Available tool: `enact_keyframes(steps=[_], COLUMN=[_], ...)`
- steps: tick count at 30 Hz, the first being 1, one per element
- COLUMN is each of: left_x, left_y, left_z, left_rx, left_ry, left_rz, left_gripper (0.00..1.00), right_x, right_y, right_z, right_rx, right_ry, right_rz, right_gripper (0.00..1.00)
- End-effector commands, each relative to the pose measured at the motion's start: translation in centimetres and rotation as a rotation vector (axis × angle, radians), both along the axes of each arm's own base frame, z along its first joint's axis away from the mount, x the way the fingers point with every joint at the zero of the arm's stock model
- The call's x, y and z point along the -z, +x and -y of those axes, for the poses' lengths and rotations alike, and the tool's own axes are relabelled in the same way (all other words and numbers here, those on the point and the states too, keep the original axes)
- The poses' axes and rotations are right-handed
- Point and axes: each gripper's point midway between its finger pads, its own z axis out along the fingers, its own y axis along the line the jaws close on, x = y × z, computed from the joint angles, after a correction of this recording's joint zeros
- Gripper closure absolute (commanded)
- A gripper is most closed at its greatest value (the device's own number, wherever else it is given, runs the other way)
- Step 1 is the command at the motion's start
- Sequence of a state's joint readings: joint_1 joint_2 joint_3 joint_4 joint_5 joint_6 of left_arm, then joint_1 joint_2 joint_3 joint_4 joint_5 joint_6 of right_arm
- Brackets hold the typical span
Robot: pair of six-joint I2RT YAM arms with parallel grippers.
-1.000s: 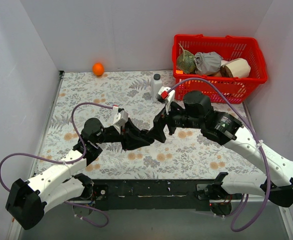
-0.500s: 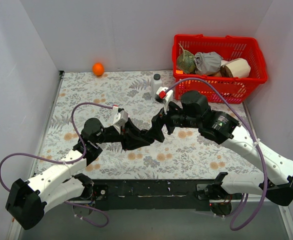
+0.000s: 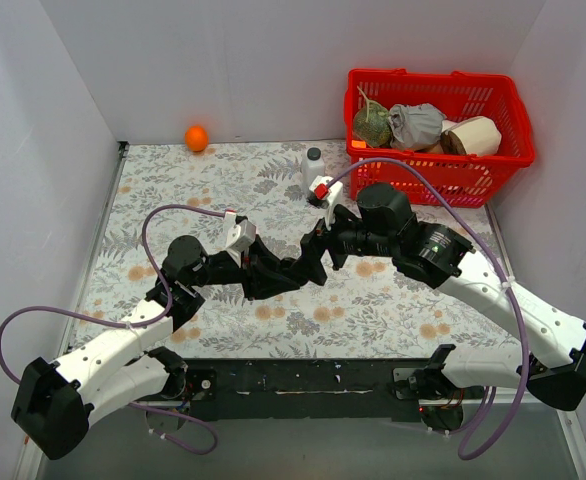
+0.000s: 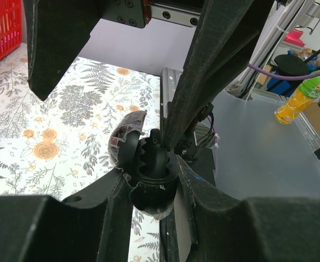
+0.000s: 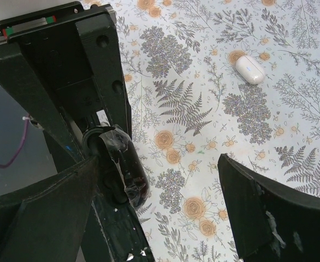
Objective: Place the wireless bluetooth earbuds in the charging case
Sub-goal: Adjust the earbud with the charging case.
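Black charging case (image 5: 124, 172) inside left claw (image 5: 160, 164)

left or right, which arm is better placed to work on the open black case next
Right. The left gripper is shut on the open black case, steadying it, so it is occupied. The right gripper is open, with one finger at the case's mouth.

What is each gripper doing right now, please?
Left gripper: closed on the open black charging case.
Right gripper: open, holding nothing.
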State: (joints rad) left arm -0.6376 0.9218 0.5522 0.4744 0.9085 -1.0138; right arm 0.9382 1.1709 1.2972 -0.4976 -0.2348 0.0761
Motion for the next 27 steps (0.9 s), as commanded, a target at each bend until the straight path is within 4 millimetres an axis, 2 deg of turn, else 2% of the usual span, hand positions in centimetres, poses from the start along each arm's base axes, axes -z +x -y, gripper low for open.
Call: enact_keyframes(steps=[1,4,8,13,18,21,22,23,24,25,27], left_x=[-2.9,-3.1,-2.9,-2.2,-1.6,-1.2,-1.1,-0.8,-0.7,-0.6,-0.4], left_y=[0.1,0.4,0.5,0.6,0.6,0.7,0.7,0.7,0.6,0.5,0.6], left_z=[-0.2,-0.3,-0.3,-0.2,-0.2,-0.1,0.0,0.1,0.1,0.2,0.3], left_rx=[-0.028,-0.046,-0.051,-0.048,-0.049,-0.046,-0.044,-0.039,-0.025,-0.018,-0.011], left_ry=[-0.066,-0.075,-0.067,-0.051,-0.041,-0.032,-0.029,-0.021,-0.017,-0.015,-0.008], left_rz=[0.089,0.097,0.096,0.080,0.067,0.047,0.039,0.027,0.019,0.018,0.011], left_gripper=[1.00,1.00,1.00,1.00,1.00,1.00,1.00,1.00,1.00,1.00,1.00], right_x=[0.5,0.6,-0.5,-4.2,-6.3,-7.6,-7.4,-8.1,-7.9,-7.8,-7.3], right_y=[-0.2,-0.3,-0.3,-0.4,-0.8,-1.9,-2.2,-2.5,-2.7,-2.8,-3.3], right_z=[-0.3,-0.2,0.2,0.7,1.2,1.2,1.4,1.4,1.1,1.2,1.0], right_rx=[-0.013,-0.015,-0.003,0.011,0.001,-0.074,-0.086,-0.098,-0.117,-0.140,-0.169], right_ry=[-0.003,-0.008,0.012,0.075,0.095,0.116,0.102,0.109,0.100,0.081,0.045], right_rz=[-0.002,-0.005,0.017,0.063,0.099,0.129,0.123,0.127,0.110,0.135,0.115], right_gripper=[0.03,0.03,0.02,0.02,0.02,0.07,0.13,0.19,0.23,0.33,0.44])
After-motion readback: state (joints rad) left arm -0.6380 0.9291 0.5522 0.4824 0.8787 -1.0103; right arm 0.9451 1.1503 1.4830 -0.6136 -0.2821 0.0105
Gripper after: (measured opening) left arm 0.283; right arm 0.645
